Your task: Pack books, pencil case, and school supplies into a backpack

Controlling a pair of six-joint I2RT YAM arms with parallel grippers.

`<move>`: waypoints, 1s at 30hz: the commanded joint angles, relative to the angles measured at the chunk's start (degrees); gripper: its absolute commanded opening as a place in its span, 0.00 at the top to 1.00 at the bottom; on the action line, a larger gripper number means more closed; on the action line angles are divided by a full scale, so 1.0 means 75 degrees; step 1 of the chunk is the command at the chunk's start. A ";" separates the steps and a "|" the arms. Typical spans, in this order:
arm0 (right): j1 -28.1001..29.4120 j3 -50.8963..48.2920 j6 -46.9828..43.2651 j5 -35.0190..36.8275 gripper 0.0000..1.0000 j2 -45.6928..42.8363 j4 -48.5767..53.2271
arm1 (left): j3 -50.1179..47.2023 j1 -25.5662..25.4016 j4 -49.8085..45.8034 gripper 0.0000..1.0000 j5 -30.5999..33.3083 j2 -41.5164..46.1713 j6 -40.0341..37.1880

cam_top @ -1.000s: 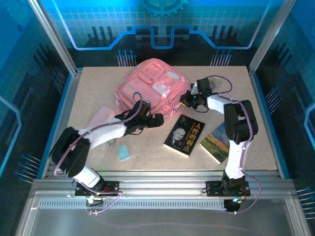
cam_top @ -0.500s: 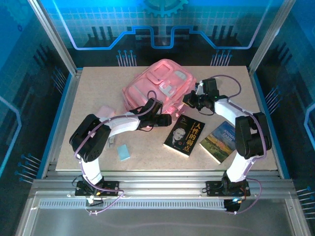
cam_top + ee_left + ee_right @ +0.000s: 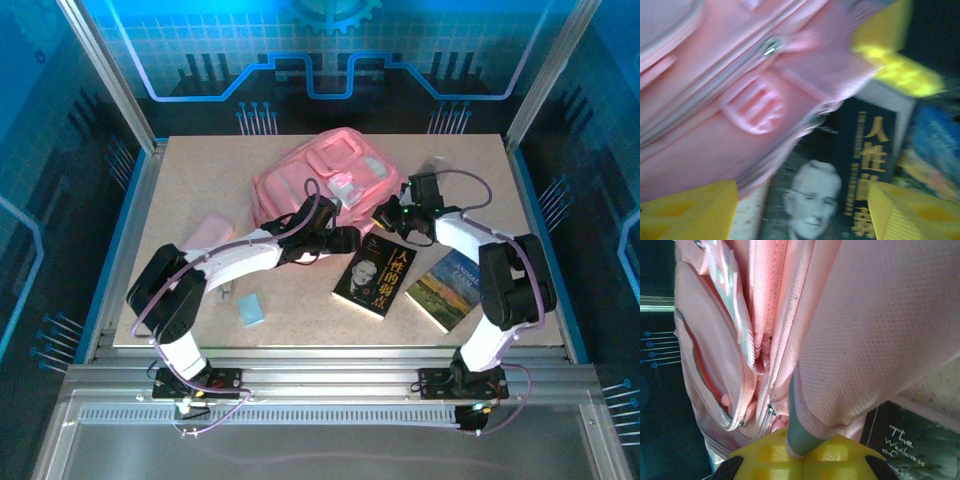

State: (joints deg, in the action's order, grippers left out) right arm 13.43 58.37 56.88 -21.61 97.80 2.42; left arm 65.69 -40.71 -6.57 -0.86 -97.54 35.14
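- Top view: the backpack [image 3: 320,178] lies front pockets up on the table [image 3: 180,180].
- Left gripper [image 3: 343,240] is at the backpack's near edge. From here I cannot tell whether it touches the fabric.
- Right gripper [image 3: 386,213] is at the backpack's near-right corner, up against the fabric.
- Black book [image 3: 375,275] lies flat just nearer than the backpack, portrait up, with its far corner close to both grippers.
- Landscape book [image 3: 443,290] lies nearer than the backpack and to its right, beside the black book.
- Pencil case [image 3: 207,233] lies off the backpack's near-left corner, beside the left arm.
- Pale blue rectangle [image 3: 250,310] lies nearer and to the left of the backpack, well apart from it.
- Left wrist view (blurred): the left yellow fingers [image 3: 690,212] stand wide apart with nothing clamped between them, so this hand is open.
- Same view: a zip line and a pink pull tab on the backpack show above the fingers. The backpack's lower edge overlaps the black book's cover.
- Right wrist view: the right yellow fingers [image 3: 765,460] are pressed together, pinching a grey-trimmed fold of the backpack's fabric.
- Same view: zip tracks run down the backpack left of the pinched fold. A dark cover with white script shows under the backpack's edge; I cannot tell which book it is.
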 commanded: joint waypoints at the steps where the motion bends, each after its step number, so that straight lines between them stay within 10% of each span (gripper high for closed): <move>1: 0.0172 0.0008 0.0727 -0.0337 1.00 0.0043 -0.0910 | -0.0113 -0.0234 0.0653 0.30 0.0010 0.0236 0.0687; 17: 0.0261 -0.0142 0.0988 -0.0505 1.00 -0.0378 -0.1048 | -0.0203 -0.0303 0.2061 0.53 0.0877 -0.1355 0.1025; 30: 0.0284 -0.0740 0.1576 -0.0605 1.00 -0.0864 -0.1493 | 0.0165 -0.0339 0.1300 0.51 0.3675 -0.1956 0.1017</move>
State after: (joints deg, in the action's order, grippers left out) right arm 14.74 53.87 66.22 -22.15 95.35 -4.82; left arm 65.80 -44.38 6.48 15.44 -110.02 42.59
